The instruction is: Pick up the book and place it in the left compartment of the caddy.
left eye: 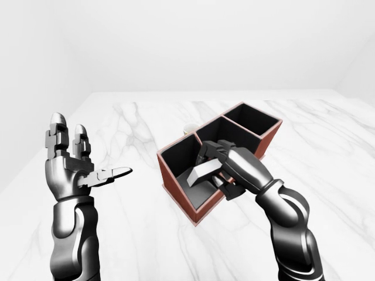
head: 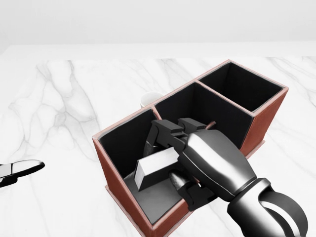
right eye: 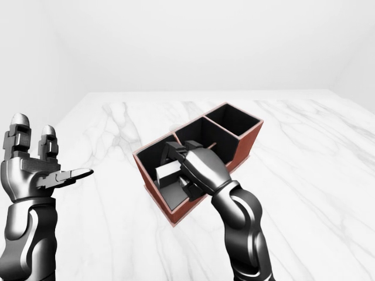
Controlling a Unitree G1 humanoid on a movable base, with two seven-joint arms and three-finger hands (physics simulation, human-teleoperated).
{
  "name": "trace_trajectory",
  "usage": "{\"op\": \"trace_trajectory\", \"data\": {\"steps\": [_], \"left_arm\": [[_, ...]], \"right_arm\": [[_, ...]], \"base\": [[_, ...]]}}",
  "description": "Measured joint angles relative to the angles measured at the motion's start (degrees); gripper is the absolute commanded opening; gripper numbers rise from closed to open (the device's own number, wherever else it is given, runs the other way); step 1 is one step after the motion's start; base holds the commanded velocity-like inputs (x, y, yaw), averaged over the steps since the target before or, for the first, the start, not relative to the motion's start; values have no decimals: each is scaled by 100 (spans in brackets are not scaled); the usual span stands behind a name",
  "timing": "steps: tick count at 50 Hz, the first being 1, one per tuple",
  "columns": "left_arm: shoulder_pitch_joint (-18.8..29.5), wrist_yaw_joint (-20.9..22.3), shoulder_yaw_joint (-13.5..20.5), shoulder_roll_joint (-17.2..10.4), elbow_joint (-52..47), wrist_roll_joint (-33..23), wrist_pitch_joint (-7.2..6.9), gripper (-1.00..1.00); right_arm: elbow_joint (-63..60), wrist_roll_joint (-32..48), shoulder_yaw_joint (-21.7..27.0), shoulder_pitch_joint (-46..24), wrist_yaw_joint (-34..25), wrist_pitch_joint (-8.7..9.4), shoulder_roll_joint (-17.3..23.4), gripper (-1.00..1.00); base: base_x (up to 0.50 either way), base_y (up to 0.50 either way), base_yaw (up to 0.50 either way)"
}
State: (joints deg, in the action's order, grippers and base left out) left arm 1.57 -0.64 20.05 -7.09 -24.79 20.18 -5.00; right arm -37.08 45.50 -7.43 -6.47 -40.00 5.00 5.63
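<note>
1. Three compartments in a row make up the reddish-brown box caddy with black lining [left eye: 176, 186], which we take as our landmark on the white marble tabletop [left eye: 135, 234]. In the left-eye view it runs on a slant from lower left to upper right.
2. In that same view our dark metallic right hand [left eye: 229, 170] reaches over the caddy's lower-left compartment, fingers curled around the pale grey slab-shaped book [left eye: 205, 171]. The book sits tilted inside that compartment, its upper end raised toward the hand.
3. Our dark metallic left hand [left eye: 73, 161] stands well to the left of the caddy, raised with palm up, two fingers upright and the thumb spread sideways, holding nothing.
4. A small white round object [left eye: 190, 127] peeks out just beyond the caddy's upper-left wall; we cannot tell what it is.
5. In the head view the caddy fills the middle, and the book [head: 157, 168] lies in its leftmost compartment, one end low near the floor and the other lifted. We cannot tell whether it touches the floor.
6. The right hand [head: 185, 153] covers the wall between the left and middle compartments, with fingers above and below the book, gripping it.
7. Only a silver fingertip of the left hand [head: 19, 169] shows at the left edge, well apart from the caddy.
8. In the right-eye view we see the same layout, with the caddy's right compartment empty and dark and a thin reddish-brown stick in the middle one.
</note>
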Motion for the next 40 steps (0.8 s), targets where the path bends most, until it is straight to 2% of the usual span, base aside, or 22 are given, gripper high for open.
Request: {"op": "trace_trajectory", "data": {"steps": [21, 40], "left_arm": [[-1, 1, 3, 2, 3, -2, 0, 100], [4, -3, 25, -9, -13, 22, 0, 100]], "right_arm": [[275, 50, -81, 18, 0, 0, -75, -100], [459, 547, -266, 26, 0, 0, -228, -100]], "base": [[0, 0, 0], [0, 0, 0]]}}
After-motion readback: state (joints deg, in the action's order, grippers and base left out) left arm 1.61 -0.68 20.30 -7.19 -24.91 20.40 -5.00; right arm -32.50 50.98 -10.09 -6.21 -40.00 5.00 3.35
